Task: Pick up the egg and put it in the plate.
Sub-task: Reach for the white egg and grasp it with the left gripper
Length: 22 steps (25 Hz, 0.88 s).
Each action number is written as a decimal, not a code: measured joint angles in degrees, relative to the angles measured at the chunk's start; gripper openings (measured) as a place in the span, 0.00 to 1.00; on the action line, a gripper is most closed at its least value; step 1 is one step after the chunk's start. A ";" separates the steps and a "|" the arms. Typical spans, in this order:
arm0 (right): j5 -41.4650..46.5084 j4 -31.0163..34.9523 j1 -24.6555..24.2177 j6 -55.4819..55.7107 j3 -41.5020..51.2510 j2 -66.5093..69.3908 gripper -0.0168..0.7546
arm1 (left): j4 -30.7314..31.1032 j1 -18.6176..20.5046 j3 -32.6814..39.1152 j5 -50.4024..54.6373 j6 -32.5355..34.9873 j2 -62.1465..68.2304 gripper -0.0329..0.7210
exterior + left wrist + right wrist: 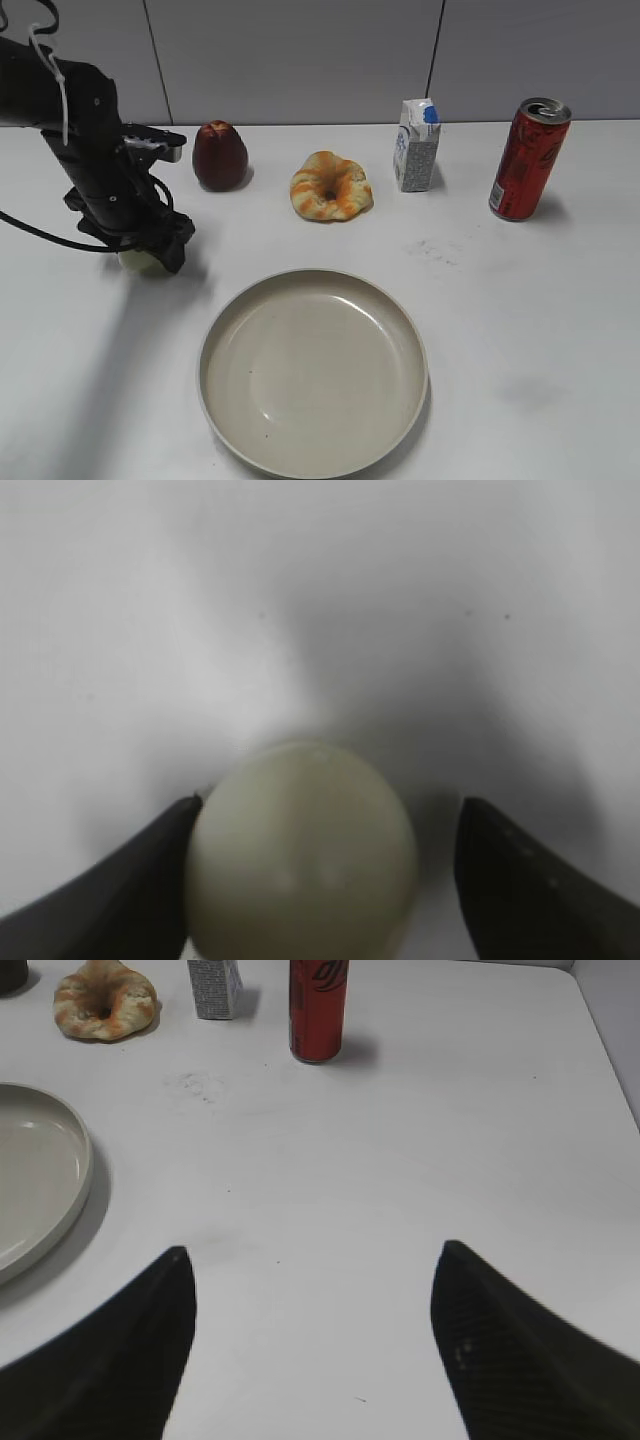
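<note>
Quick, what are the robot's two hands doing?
Left gripper: open around the small pale cream egg, one finger touching.
Right gripper: open, holding nothing.

Pale cream egg point(300, 855), beige plate point(312, 372), dark red apple point(219, 155), red can point(528, 159), white table point(520, 320)

My left arm reaches in from the far left, wrist bent steeply down, its left gripper point(150, 255) low at the table with jaws spread and one finger point(120, 890) touching the egg point(300, 850), while my right gripper point(315, 1350) hangs with jaws parted.
</note>
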 joint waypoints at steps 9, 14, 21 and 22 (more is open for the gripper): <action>0.00 0.00 0.00 0.00 0.00 0.00 0.74 | 0.00 -0.05 -0.11 1.90 -0.02 0.02 0.63; 0.00 0.00 0.00 0.00 0.00 0.00 0.74 | 0.05 -0.91 -0.29 4.01 -0.02 -2.53 0.63; 0.00 0.00 0.00 0.00 0.00 0.00 0.74 | -2.84 -9.96 -0.65 7.25 -0.02 -9.17 0.63; 0.00 0.00 0.00 0.00 0.00 0.00 0.74 | -3.18 -12.44 -0.65 7.43 -0.02 -9.31 0.63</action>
